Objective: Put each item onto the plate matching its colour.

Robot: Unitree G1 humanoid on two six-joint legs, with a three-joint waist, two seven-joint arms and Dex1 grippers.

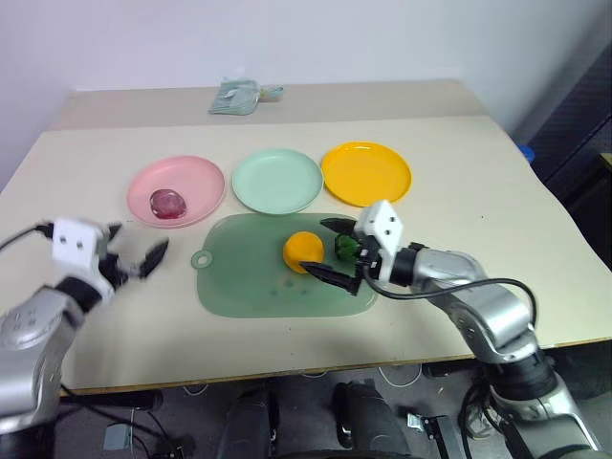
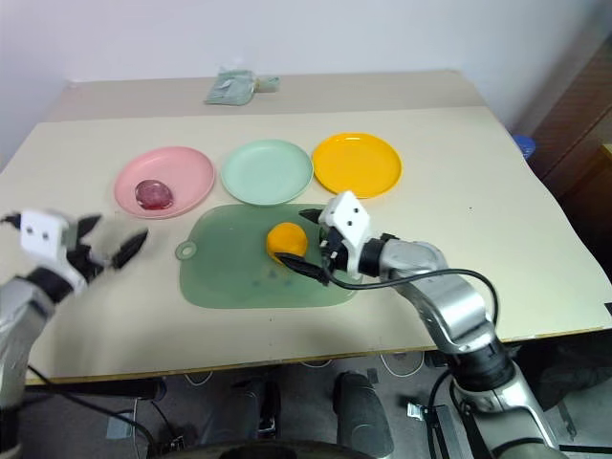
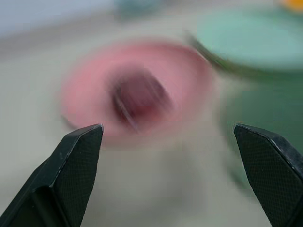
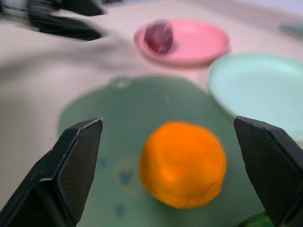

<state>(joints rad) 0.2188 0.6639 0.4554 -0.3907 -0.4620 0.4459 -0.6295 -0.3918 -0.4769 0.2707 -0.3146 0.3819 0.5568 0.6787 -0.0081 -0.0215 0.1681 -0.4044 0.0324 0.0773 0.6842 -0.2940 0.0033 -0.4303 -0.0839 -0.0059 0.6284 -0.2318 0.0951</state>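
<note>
Right gripper (image 1: 332,251), jaws wide at frame centre, faces the orange lump (image 4: 182,163): probably light, rounded, maybe slippery; best pinched across its middle.

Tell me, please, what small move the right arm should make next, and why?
Probably ease forward and close on the orange lump: the right gripper is open with its fingers either side of it on the green mat, and the yellow-orange plate is bare.
</note>
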